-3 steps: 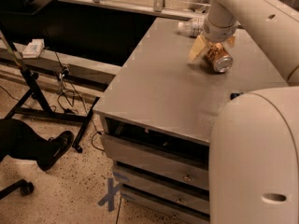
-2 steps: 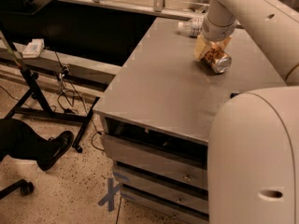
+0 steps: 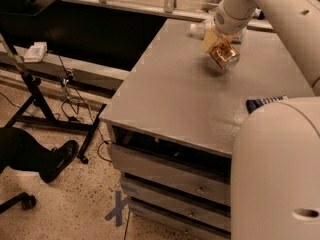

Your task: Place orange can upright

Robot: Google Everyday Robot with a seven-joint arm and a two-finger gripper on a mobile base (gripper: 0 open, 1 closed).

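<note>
The orange can [image 3: 223, 56] is small and orange-brown, with a shiny silver end facing me. It is tilted and held a little above the grey table top [image 3: 185, 91] at the far right. My gripper [image 3: 218, 48] is shut on the can from above, with its pale fingers [image 3: 209, 40] against the can's side. My white arm comes down to it from the upper right.
A clear plastic bottle [image 3: 198, 29] lies behind the gripper at the table's far edge. A dark blue packet [image 3: 263, 103] lies at the right, partly hidden by my arm's shell. Drawers [image 3: 170, 169] face the front. A person's leg and shoe [image 3: 45, 156] are on the floor at left.
The gripper has lifted the can off the table and shifted it slightly; the can now hangs tilted with its silver end toward me.
</note>
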